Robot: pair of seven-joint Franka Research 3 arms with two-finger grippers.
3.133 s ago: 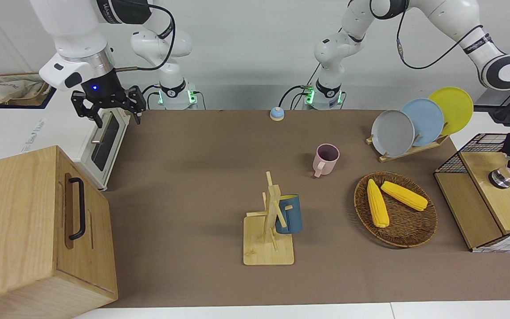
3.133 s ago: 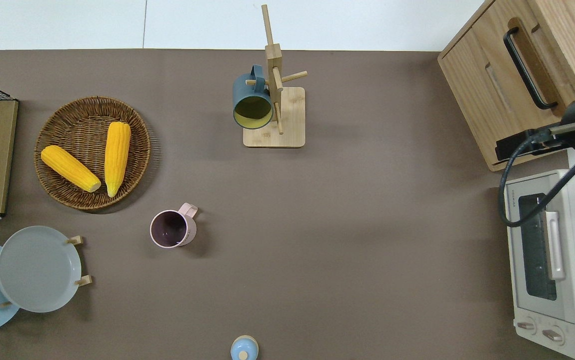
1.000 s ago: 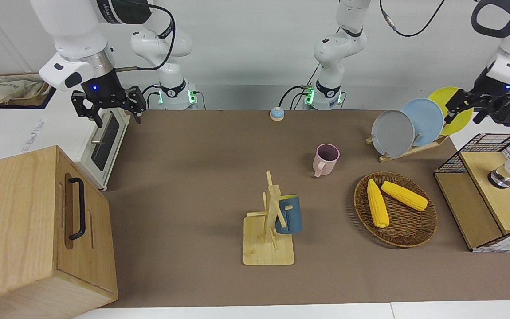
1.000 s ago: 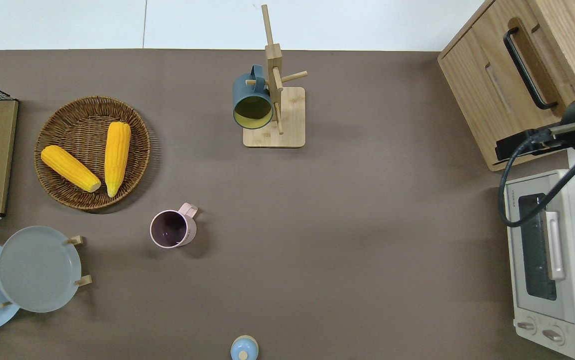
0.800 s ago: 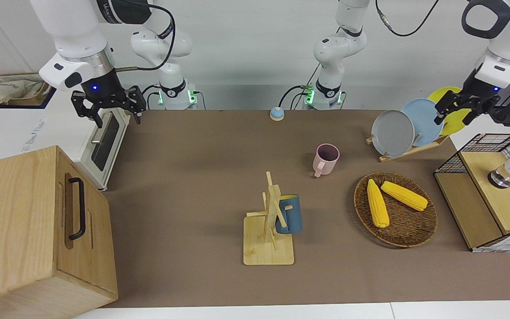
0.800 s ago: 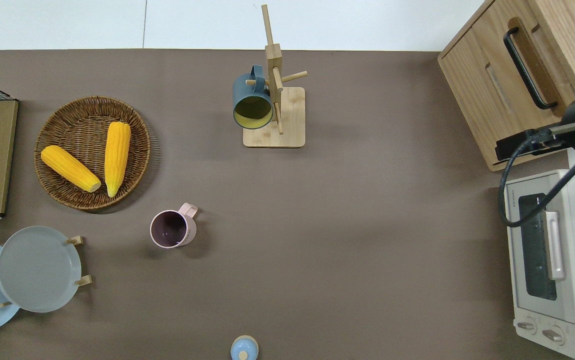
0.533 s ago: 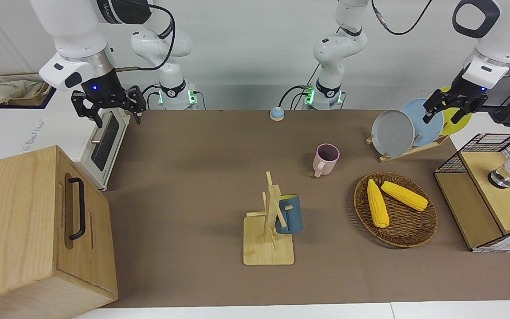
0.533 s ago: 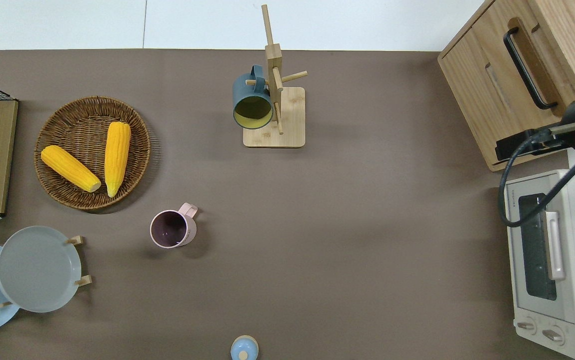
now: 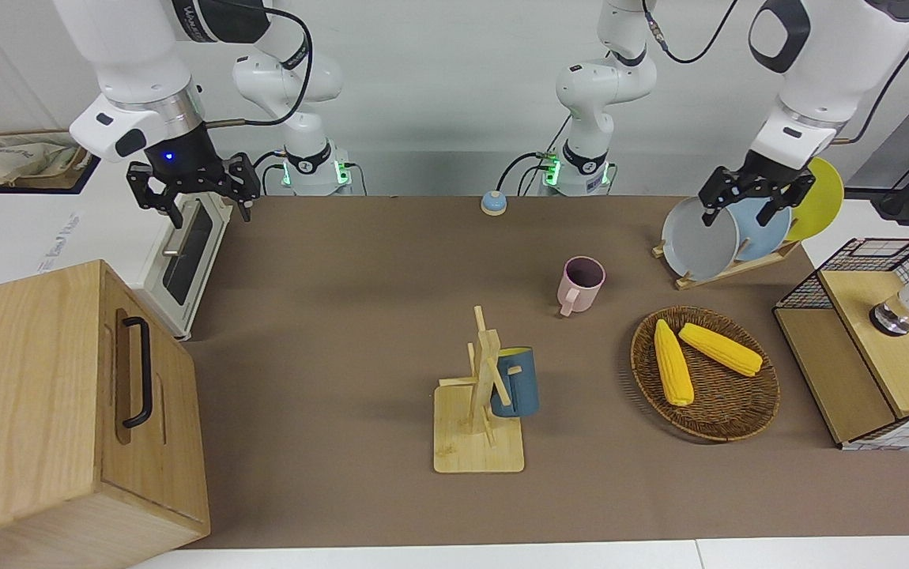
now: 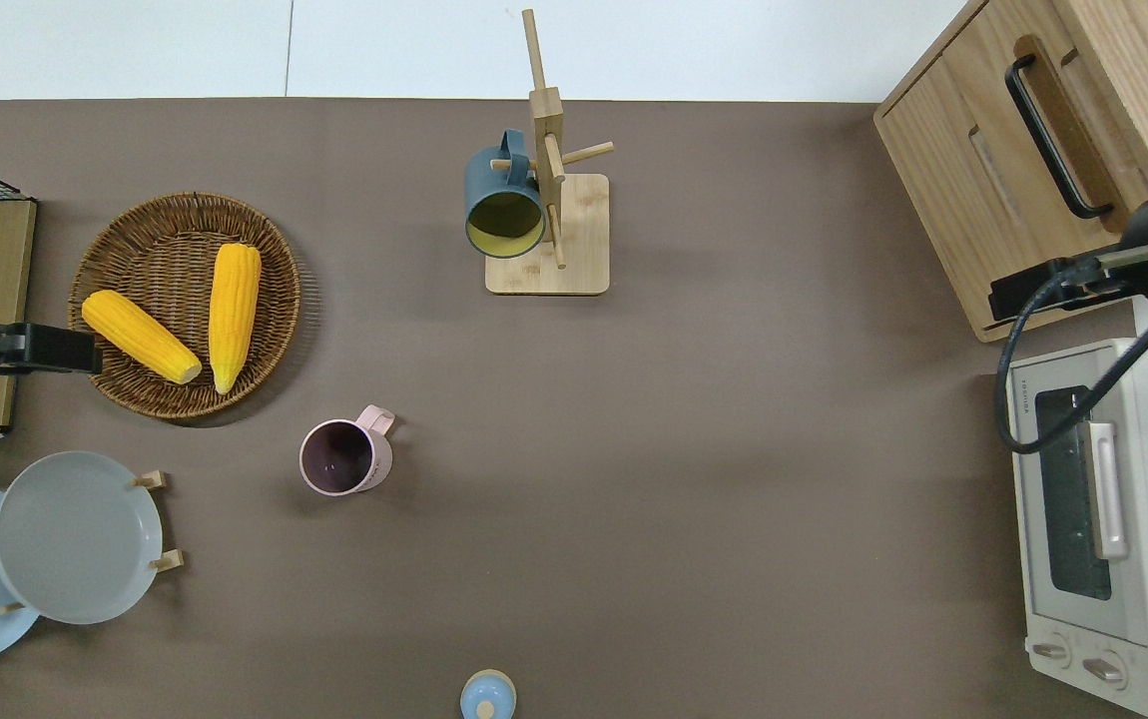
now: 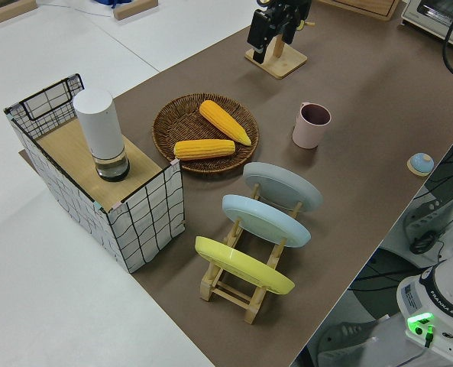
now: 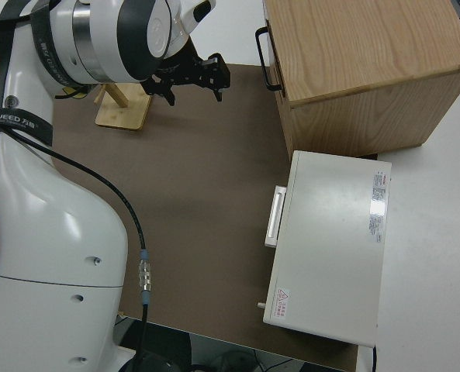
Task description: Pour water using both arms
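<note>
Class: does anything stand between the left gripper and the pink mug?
Nothing upright does. The left gripper hangs over the wicker basket; only the corn cobs in it lie low along the way to the pink mug.

The counter (image 9: 344, 316) is seen from across its width in the front view, with both arm bases at the top. It is looked straight down on in the overhead view, where the arms enter from the left and right edges. The pink mug (image 9: 582, 285), the wicker basket (image 9: 747, 419) and the mug stand (image 9: 478, 450) are shared by these two views. From beside the left arm a raised diagonal look along the counter is given, close to the plate rack (image 11: 249, 294). The toaster oven (image 12: 330, 256) and wooden cabinet (image 12: 361, 70) are viewed from above beside the right arm.
</note>
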